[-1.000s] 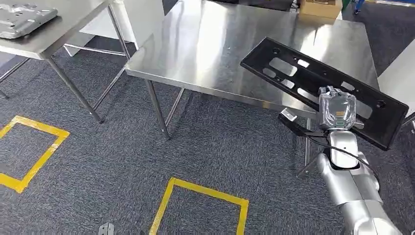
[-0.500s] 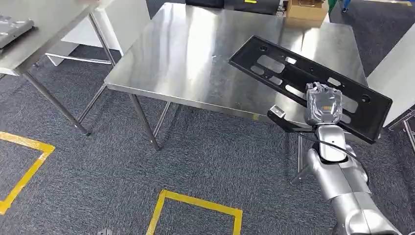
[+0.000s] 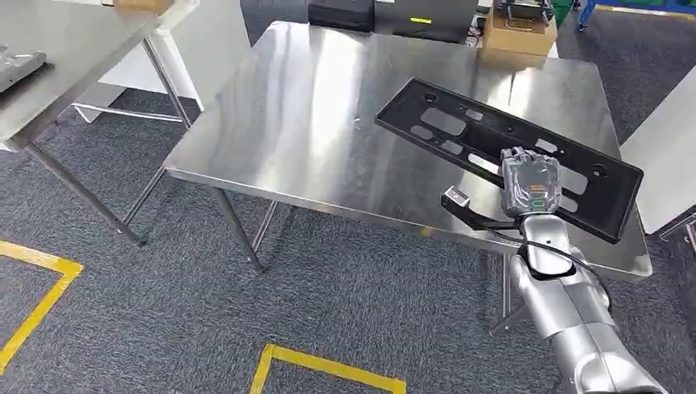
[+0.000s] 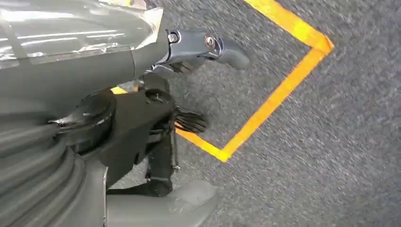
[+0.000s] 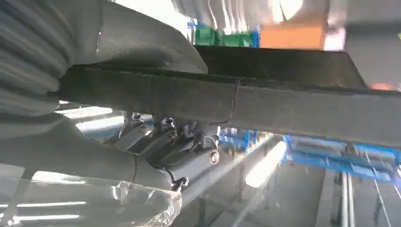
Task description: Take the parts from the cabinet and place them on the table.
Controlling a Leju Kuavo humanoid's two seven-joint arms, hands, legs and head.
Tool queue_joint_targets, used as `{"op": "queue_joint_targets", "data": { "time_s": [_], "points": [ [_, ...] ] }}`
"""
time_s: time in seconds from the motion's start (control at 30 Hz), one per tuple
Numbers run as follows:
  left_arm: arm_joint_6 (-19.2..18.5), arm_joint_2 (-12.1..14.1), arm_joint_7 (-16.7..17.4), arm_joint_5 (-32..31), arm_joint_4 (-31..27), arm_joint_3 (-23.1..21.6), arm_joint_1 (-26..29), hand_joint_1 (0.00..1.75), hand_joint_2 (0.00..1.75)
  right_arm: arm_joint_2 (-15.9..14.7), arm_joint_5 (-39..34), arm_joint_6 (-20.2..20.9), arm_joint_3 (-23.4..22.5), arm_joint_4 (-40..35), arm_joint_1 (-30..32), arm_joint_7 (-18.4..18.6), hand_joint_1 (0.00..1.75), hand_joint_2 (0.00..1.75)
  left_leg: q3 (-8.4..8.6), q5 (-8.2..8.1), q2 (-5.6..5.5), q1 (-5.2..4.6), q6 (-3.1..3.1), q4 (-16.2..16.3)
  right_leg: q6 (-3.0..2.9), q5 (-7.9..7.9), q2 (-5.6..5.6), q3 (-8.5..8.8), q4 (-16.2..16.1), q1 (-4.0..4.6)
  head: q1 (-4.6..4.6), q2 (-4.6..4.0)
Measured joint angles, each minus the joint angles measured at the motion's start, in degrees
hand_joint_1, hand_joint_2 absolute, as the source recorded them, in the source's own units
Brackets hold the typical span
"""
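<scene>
While your right hand (image 3: 531, 182) grasps the black part (image 3: 460, 131) with its fingers (image 5: 161, 137) wrapped round the near edge, the part hangs in the air, stretching away from the fingers over the steel table (image 3: 312, 123). You've got it out of the cabinet; what's left, as I judge it, is lowering it flat and letting go. Your left hand (image 4: 189, 52) hangs over the carpet, fingers curled in with nothing in them.
</scene>
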Motion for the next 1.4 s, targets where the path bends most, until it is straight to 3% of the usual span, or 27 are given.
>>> {"op": "queue_joint_targets", "data": {
  "time_s": [0.03,0.1,0.17,0.2,0.23,0.27,0.3,0.33,0.37,0.4,0.43,0.47,0.53,0.6,0.63,0.7,0.77,0.8,0.83,0.87,0.93,0.97,1.03,1.07,1.1,1.13,1.4],
  "points": [
    [0.0,0.0,0.13,0.04,0.0,0.0,-0.11,0.0,1.75,-0.24,0.02,0.0,-0.02,-0.18,-0.03,0.09,1.75,1.75,0.96,-0.66,0.37,0.14,-0.1,-0.16,-1.24,-0.28,0.58,-0.03,-0.03,-0.13,-0.51,0.0],
    [-0.02,0.02,-0.02,0.07,-0.04,0.02,-0.81,0.0,1.75,-0.26,-0.02,-0.04,-0.02,-0.33,-0.62,0.09,1.75,1.75,0.38,0.87,0.73,0.7,-0.66,2.86,-3.24,-1.14,1.18,1.22,0.05,-0.58,-0.97,0.0],
    [-0.04,-0.02,-0.04,0.04,-0.04,0.0,-0.83,0.0,1.75,-0.41,-0.07,-0.07,-0.04,-0.33,-1.3,0.13,1.75,1.75,-5.25,2.81,0.69,1.02,-0.76,12.73,-4.65,-2.15,1.53,2.74,-0.27,-0.31,-0.99,0.0],
    [-0.04,-0.09,-0.02,0.04,-0.04,0.0,-0.83,0.0,1.75,-0.39,-0.02,-0.07,-0.04,-0.31,-1.34,0.13,1.75,1.75,-8.44,1.6,0.62,1.0,-0.93,16.92,-5.12,-2.74,1.69,3.47,-0.46,-0.21,-1.32,0.0],
    [-0.02,-0.09,0.0,0.0,-0.02,0.0,-0.72,0.0,1.75,-0.26,0.04,-0.07,0.0,-0.31,-1.29,0.13,1.75,1.75,-11.25,-1.51,0.53,1.0,-1.1,19.63,-5.27,-3.45,1.93,4.31,-0.56,-0.16,-1.27,0.0],
    [-0.02,-0.09,0.0,0.0,-0.02,0.0,-0.64,0.0,1.75,-0.17,0.09,-0.04,0.07,-0.31,-1.26,0.05,1.75,1.75,-13.27,-4.8,0.41,1.0,-1.19,20.51,-5.28,-4.19,2.31,5.16,-0.56,-0.11,-1.39,0.0],
    [0.04,-0.07,0.02,0.06,0.0,0.02,-0.59,0.0,1.75,-0.17,0.09,-0.04,0.13,-0.31,-1.26,0.05,1.75,1.75,-14.57,-6.58,0.41,1.0,-1.15,20.01,-5.23,-4.88,2.59,6.03,-0.56,-0.08,-1.36,0.0],
    [0.07,-0.04,0.02,0.07,0.02,0.02,-0.57,0.0,1.75,-0.11,0.09,-0.07,0.13,-0.31,-1.26,0.04,1.75,1.75,-15.08,-6.6,0.41,1.0,-1.05,18.07,-5.05,-5.48,2.72,7.1,-0.54,-0.08,-1.38,0.0],
    [0.41,0.04,0.04,0.09,0.02,0.04,-0.58,0.0,1.75,0.02,0.09,-0.11,0.15,-0.31,-1.26,-0.56,1.75,1.75,-14.79,-4.69,0.41,1.0,-0.83,14.77,-4.85,-6.23,2.83,8.14,-0.54,-0.09,-1.41,0.0],
    [0.74,0.09,0.06,0.2,0.02,0.09,-0.58,0.0,1.75,0.22,0.07,-0.13,0.18,-0.29,-1.34,-1.18,1.75,1.75,-14.11,-0.51,0.44,1.0,-0.49,10.22,-4.57,-7.01,2.88,9.18,-0.54,-0.11,-1.41,0.0],
    [0.79,0.11,0.06,0.26,0.09,0.11,-0.44,0.0,1.75,0.37,0.07,-0.2,0.15,-0.2,-1.43,-1.46,1.75,1.75,-13.37,5.53,0.52,1.01,-0.18,5.5,-4.24,-7.84,2.88,10.06,-0.58,-0.09,-1.38,0.0],
    [0.79,0.13,0.09,0.26,0.18,0.13,-0.13,0.0,1.75,0.61,0.07,-0.22,0.18,0.02,-1.59,-1.66,1.75,1.75,-13.21,9.89,0.52,0.59,0.02,3.82,-3.73,-8.58,3.14,10.93,-0.3,0.36,-1.34,0.0],
    [0.92,0.0,0.2,0.29,0.17,0.13,-0.05,0.0,1.75,0.88,0.02,-0.33,0.26,0.15,-2.19,-1.79,1.75,1.75,-12.08,9.12,0.32,0.26,0.3,3.89,-2.73,-9.53,3.27,10.84,-1.45,0.94,-1.19,0.0],
    [0.92,-0.09,0.15,0.28,0.17,0.13,-0.32,0.0,1.75,1.03,0.09,-0.46,0.37,0.15,-2.78,-1.92,1.75,1.75,-11.31,8.99,0.18,0.07,1.33,3.6,-1.71,-8.72,3.31,11.65,-0.23,0.9,-1.49,0.0],
    [0.92,-0.07,0.13,0.28,0.15,0.13,-0.38,0.0,1.75,1.0,0.04,-0.48,0.39,0.19,-2.84,-1.92,1.75,1.75,-10.7,8.84,0.01,0.16,1.69,3.15,-1.6,-9.03,3.1,10.79,1.26,0.53,-1.32,0.0],
    [0.94,0.04,0.11,0.28,0.15,0.33,-0.49,0.0,1.75,1.01,0.02,-0.88,0.46,0.37,-3.3,-1.92,1.75,1.75,-10.04,8.33,-0.31,-0.03,2.31,3.22,-1.98,-9.98,2.88,5.68,9.77,0.56,-1.12,0.0],
    [1.2,-0.02,0.93,0.28,0.15,0.53,-0.49,0.0,1.75,1.03,0.0,-1.22,0.48,0.96,-3.3,-1.94,1.75,1.75,-9.39,7.47,-0.65,-0.29,2.76,3.21,-2.96,-13.93,2.87,-0.18,16.91,0.75,-1.08,0.0],
    [1.42,-0.11,1.4,0.28,0.15,0.55,-0.4,0.0,1.75,1.05,0.0,-1.29,0.5,1.29,-3.29,-2.03,1.75,1.75,-8.86,6.98,-0.86,-0.45,2.87,3.22,-3.27,-15.33,2.89,-2.07,17.98,0.98,-1.06,0.0],
    [1.86,-0.18,1.95,0.28,0.15,0.57,-0.37,0.0,1.75,1.12,0.0,-1.4,0.53,1.64,-3.3,-2.14,1.75,1.75,-8.27,6.5,-0.98,-0.67,2.98,3.22,-3.03,-15.24,2.88,-2.69,16.76,1.21,-1.06,0.0],
    [2.43,-0.24,2.56,0.28,0.17,0.59,-0.38,0.0,1.75,1.2,-0.07,-1.53,0.53,1.96,-3.31,-2.19,1.75,1.75,-7.52,5.9,-1.17,-0.88,3.04,3.23,-2.69,-13.57,2.89,-2.28,13.28,1.38,-1.06,0.0],
    [2.82,-0.26,3.02,0.35,0.15,0.61,-0.41,0.0,1.75,1.31,-0.35,-2.06,0.53,2.58,-3.39,-2.32,1.75,1.75,-6.01,4.84,-1.33,-1.25,3.01,3.18,-1.79,-6.73,2.87,0.07,3.89,1.76,-1.03,0.0],
    [2.99,-0.39,3.08,0.35,0.17,0.63,-0.41,0.0,1.75,1.38,-0.5,-2.38,0.53,3.1,-3.53,-2.38,1.75,1.75,-5.54,4.31,-1.49,-1.49,2.86,3.3,-1.96,-2.13,2.75,0.63,0.6,2.14,-1.1,0.0],
    [3.48,-0.42,3.26,0.33,0.17,0.63,-0.48,0.0,1.75,1.53,-0.76,-2.6,0.44,4.11,-4.11,-2.4,1.75,1.75,-5.69,3.59,-1.66,-1.78,2.23,3.39,-3.83,-1.42,2.69,1.42,0.39,2.6,-0.93,0.0],
    [3.65,-0.44,3.34,0.33,0.17,0.63,-0.37,0.0,1.75,1.53,-0.77,-2.58,0.31,4.72,-4.29,-2.32,1.75,1.75,-5.71,3.5,-1.57,-1.83,2.22,3.85,-4.35,-1.12,2.73,1.59,-0.04,2.01,-1.03,0.0],
    [3.87,-0.44,3.37,0.33,0.17,0.63,-0.32,0.0,1.75,1.66,-0.81,-2.58,0.2,5.71,-4.64,-2.14,1.75,1.75,-5.61,3.64,-1.42,-1.87,3.08,3.78,-4.0,-0.86,2.72,1.62,0.0,1.99,-1.12,0.0],
    [4.15,-0.46,3.39,0.33,0.17,0.63,-0.36,0.0,1.75,1.81,-0.87,-2.58,0.05,6.72,-5.07,-1.94,1.75,1.75,-5.68,3.56,-1.31,-1.76,3.26,3.79,-4.0,-0.87,2.78,1.54,0.07,2.14,-1.08,0.0],
    [4.35,-0.57,3.32,1.14,0.17,0.96,-0.54,0.0,1.75,2.82,-3.45,0.7,-2.05,14.62,-7.93,-3.61,1.75,1.75,-5.14,2.95,-0.86,-1.72,3.09,2.61,-4.74,-1.4,3.11,1.51,-0.01,2.28,-1.1,0.0]
  ]
}}
